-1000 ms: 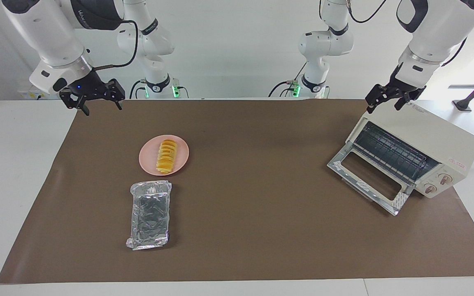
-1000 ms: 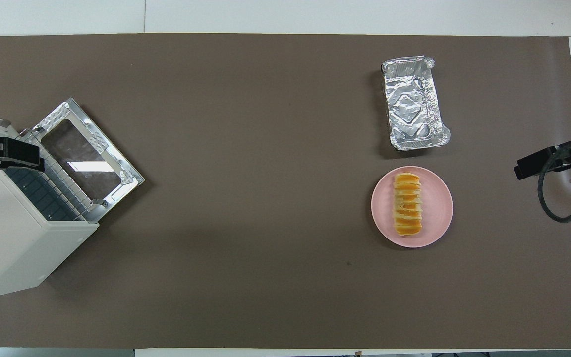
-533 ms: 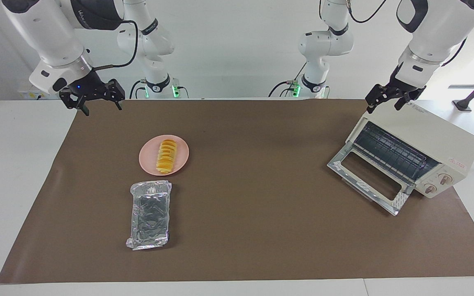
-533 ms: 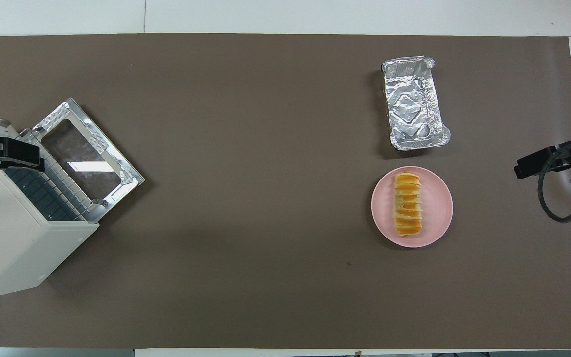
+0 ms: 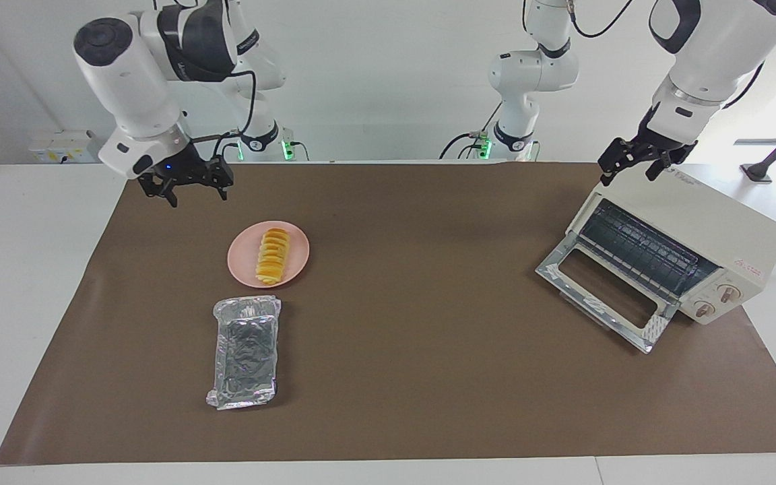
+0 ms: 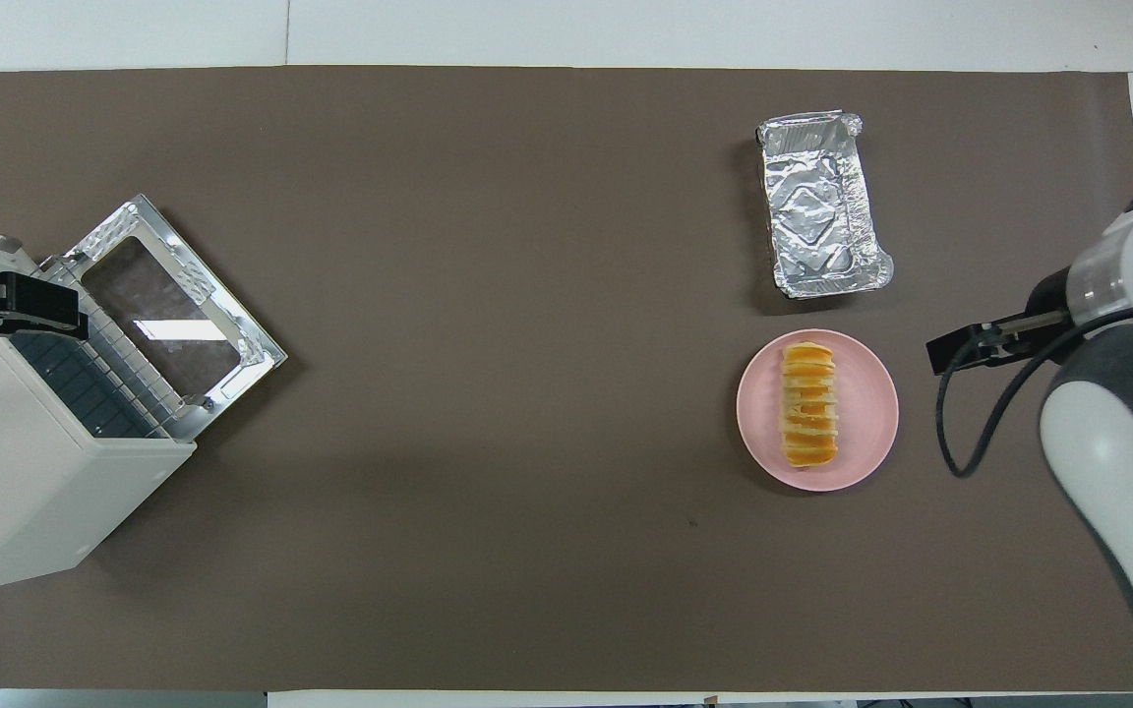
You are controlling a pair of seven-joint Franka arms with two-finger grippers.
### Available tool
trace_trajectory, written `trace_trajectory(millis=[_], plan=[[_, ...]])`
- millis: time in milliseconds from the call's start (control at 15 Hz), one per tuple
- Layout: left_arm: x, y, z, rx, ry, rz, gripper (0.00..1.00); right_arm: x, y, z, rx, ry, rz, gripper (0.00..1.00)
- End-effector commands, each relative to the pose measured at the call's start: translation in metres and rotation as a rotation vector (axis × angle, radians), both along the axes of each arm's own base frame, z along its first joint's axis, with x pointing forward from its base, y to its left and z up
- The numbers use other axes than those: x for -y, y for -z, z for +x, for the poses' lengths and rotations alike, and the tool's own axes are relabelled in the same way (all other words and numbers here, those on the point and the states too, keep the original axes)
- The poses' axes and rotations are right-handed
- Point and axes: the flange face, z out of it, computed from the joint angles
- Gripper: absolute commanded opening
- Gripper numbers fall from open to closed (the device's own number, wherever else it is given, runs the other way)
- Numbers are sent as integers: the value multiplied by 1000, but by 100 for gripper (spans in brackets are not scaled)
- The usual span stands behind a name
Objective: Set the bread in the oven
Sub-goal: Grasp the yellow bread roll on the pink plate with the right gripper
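Right hand (image 5: 195,190) hangs spread and empty over the tabletop (image 5: 388,377) beside the bread (image 5: 272,255); left hand (image 5: 632,166), apart, hovers above the oven (image 5: 711,225).

Golden ridged bread (image 5: 273,256) lies on a plate; cream oven (image 5: 684,252) gapes open.

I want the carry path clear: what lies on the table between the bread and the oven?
Nothing: between the bread on its pink plate and the oven lies only bare brown mat, clearest in the overhead view. The foil tray sits off that line.
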Motion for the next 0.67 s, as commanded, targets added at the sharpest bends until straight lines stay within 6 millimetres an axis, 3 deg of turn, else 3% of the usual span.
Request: trace_trajectory(millis=[0,267,600], plan=[[-1,-4,-2,-9,-6,-16,100,-30,45,-16,1,44,-10,100],[-2,-4,-2,-9,-8,-16,100,-44,115,-19,69,66,3,100],[-2,-4,-2,-9,-8,-16,100,-57,161,-6,131,65,25,100]])
